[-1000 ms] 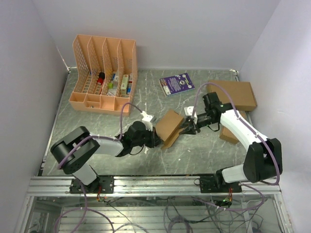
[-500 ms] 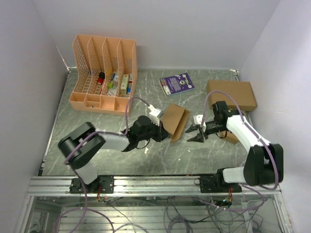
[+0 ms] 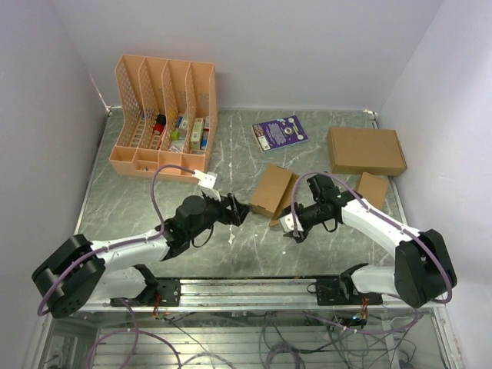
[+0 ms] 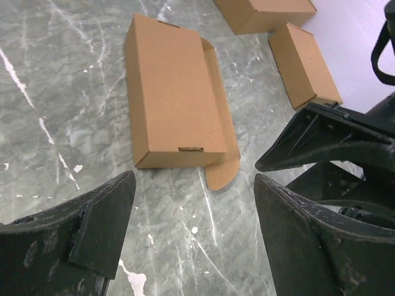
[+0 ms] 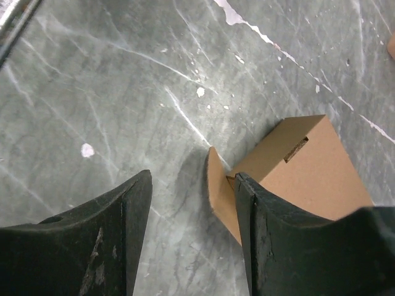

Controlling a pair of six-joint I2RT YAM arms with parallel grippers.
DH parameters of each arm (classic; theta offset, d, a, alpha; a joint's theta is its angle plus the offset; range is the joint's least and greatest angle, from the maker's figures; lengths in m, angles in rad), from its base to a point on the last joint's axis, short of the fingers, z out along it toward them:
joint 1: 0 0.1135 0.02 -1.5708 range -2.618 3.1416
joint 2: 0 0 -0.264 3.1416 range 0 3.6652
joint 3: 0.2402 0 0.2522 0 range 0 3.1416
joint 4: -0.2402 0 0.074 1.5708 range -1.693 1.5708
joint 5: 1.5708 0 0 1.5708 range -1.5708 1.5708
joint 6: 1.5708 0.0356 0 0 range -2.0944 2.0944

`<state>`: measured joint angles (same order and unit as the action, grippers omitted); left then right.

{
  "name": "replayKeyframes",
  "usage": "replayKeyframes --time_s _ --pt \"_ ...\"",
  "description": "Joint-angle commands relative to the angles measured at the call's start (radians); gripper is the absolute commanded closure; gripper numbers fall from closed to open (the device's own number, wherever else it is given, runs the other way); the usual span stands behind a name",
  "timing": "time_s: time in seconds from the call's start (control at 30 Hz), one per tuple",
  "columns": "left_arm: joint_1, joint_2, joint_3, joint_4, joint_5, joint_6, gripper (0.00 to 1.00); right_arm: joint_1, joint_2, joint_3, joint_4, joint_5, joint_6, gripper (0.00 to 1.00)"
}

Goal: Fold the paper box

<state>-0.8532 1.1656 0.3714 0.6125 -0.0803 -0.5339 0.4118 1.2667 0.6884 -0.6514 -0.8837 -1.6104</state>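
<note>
Paper box (image 3: pixel 273 192): brown cardboard, flat on counter (image 3: pixel 123 200); likely light, easily creased; take by a stiff folded edge. Left pincer (image 4: pixel 194 185), right pincer (image 5: pixel 191 179): both open, empty

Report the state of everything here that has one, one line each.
paper box, lying flat, partly folded, one rounded flap sticking out, not gripped
left claw, open, empty
right claw, open, empty
large cardboard box, closed
small carton, closed, lying flat
desk organizer, upright, small items inside
purple booklet, closed, lying flat
</note>
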Motion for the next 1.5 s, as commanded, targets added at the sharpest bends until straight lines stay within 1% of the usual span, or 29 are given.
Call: replayKeyframes --time_s 0.0,0.1,0.13,0.17,0.3,0.43,0.57,0.77,1.07,1.47 --pt "0.027 0.028 0.04 -0.008 -0.029 -0.044 0.12 0.043 0.028 -0.001 0.127 0.09 0.016 0.46" --pt "0.037 0.1 0.093 -0.07 -0.031 -0.042 0.13 0.076 0.045 -0.016 0.168 0.139 0.024 0.5" --pt "0.039 0.128 0.112 -0.077 -0.022 -0.037 0.14 0.109 0.051 -0.022 0.182 0.151 0.03 0.51" --pt "0.042 0.152 0.126 -0.078 -0.013 -0.032 0.15 0.115 0.054 -0.029 0.192 0.16 0.035 0.52" --pt "0.064 0.228 0.16 -0.065 0.018 -0.022 0.16 0.127 0.055 -0.071 0.246 0.184 0.04 0.55" --pt "0.113 0.28 0.175 -0.02 0.08 -0.034 0.17 0.152 0.071 -0.082 0.281 0.229 0.054 0.59" --pt "0.139 0.311 0.175 0.013 0.104 -0.044 0.17 0.162 0.077 -0.095 0.314 0.258 0.07 0.65" --pt "0.14 0.359 0.196 0.027 0.125 -0.038 0.19 0.172 0.076 -0.107 0.355 0.291 0.091 0.7" --pt "0.14 0.436 0.236 0.052 0.157 -0.032 0.2 0.193 0.082 -0.127 0.405 0.321 0.106 0.76" --pt "0.14 0.477 0.26 0.049 0.167 -0.024 0.22 0.213 0.085 -0.141 0.448 0.365 0.122 0.83"
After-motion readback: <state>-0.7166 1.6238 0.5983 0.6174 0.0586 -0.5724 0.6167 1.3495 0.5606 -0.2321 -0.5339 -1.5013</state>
